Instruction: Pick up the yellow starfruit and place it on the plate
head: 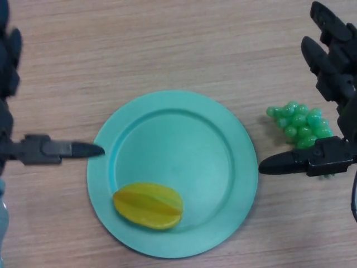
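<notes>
**A:** Item one, your hands. What do you have at the left edge of the frame?

**B:** You have the left hand (39, 149) at mid-height on the left edge, fingers straight and relaxed, holding nothing. Its thumb runs out to the right and the tip ends right at the plate's left rim. More of its fingers show in the upper left corner.

**A:** And on the right edge?

**B:** You have the right hand (329, 84) filling the upper right and right edge, likewise loose and empty. Its fingers rise toward the upper right corner; its thumb points left at mid-height, the tip near the plate's right rim but apart from it.

**A:** Item two, the task's own things?

**B:** You will find the yellow starfruit (148, 205) lying on its side in the lower left part of the teal plate (223, 128), which sits at centre frame. Neither hand touches the fruit.

**A:** Item three, anything further out?

**B:** You have a bunch of green grapes (299, 123) right of the plate, just above the right thumb. All of it rests on the wooden table (167, 44).
</notes>
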### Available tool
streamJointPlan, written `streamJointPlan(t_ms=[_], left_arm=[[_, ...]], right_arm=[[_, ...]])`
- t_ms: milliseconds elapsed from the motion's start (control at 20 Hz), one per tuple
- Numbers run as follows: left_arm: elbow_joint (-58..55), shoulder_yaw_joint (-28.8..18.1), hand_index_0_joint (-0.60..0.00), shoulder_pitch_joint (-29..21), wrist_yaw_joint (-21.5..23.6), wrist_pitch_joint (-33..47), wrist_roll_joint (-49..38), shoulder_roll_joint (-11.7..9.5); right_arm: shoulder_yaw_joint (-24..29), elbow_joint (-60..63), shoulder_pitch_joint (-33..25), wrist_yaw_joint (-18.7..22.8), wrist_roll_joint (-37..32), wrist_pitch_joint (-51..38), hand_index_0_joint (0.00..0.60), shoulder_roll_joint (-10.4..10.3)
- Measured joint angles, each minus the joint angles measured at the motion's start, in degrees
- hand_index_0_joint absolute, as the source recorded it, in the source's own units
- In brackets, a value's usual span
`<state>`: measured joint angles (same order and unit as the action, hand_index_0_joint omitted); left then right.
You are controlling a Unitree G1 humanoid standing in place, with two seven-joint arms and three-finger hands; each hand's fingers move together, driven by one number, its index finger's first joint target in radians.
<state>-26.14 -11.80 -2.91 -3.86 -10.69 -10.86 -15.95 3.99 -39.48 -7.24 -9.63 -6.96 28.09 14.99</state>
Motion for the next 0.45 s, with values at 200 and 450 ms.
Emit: streamJointPlan(t_ms=[200,450], left_arm=[[-2.0,0.2,0.0,0.7,-0.5,-3.3,-1.2,0.7],[-3.0,0.2,0.0,0.7,-0.5,-3.3,-0.7,0.7]], right_arm=[[-0.1,0.6,-0.2,0.0,-0.2,0.0,0.0,-0.1],[-1.4,0.8,-0.4,-0.1,-0.2,0.0,0.0,-0.1]])
